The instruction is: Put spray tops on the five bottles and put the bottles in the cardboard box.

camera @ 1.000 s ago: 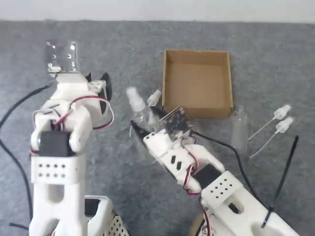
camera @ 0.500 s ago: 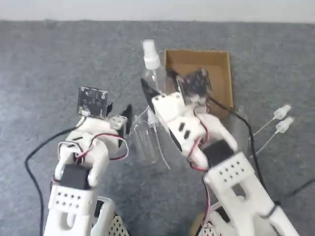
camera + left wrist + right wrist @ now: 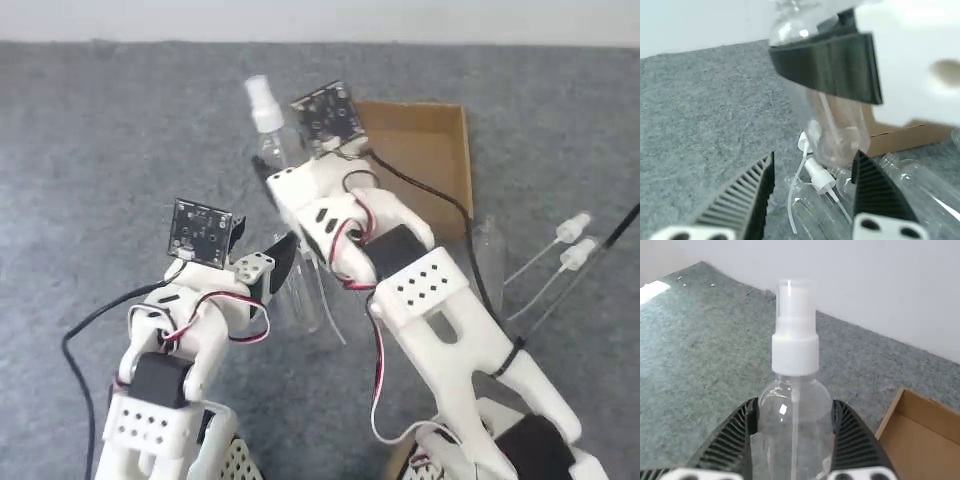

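Clear capped bottle (image 3: 795, 390) sits clenched in right claw (image 3: 794, 435); left claw (image 3: 814, 165) spread wide.

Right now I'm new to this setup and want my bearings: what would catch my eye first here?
A capped bottle stands out, clamped upright in the right gripper, held high beside the cardboard box. Below it the left gripper hangs open over clear bottles lying on the grey carpet. Two loose spray tops lie right of the box in the high view.
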`<state>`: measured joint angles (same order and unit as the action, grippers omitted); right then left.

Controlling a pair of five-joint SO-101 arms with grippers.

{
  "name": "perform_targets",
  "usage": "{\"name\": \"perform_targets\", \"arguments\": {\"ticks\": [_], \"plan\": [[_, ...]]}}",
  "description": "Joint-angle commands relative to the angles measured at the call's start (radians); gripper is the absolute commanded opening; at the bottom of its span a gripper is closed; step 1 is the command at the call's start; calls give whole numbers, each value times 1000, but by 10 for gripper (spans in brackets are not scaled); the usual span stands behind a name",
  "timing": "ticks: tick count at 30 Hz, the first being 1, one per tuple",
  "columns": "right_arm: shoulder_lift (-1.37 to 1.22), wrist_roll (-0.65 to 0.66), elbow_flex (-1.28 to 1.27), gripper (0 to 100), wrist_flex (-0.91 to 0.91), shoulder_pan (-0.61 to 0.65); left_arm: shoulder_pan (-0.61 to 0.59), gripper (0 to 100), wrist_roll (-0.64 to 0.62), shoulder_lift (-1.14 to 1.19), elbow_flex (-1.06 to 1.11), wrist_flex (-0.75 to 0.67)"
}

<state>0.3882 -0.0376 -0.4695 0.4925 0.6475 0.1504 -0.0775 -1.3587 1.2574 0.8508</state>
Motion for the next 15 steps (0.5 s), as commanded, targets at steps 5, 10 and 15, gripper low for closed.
{"name": "perform_targets", "arguments": {"ticks": [5,10,15], "plan": [[113,-11,98,6,180,87,-3,236,2,-15,-1,-48],[193,-12,97,6,272,84,-3,236,5,-15,-1,-48],[265,-12,95,6,352,84,-3,236,3,-15,-1,-48]]}}
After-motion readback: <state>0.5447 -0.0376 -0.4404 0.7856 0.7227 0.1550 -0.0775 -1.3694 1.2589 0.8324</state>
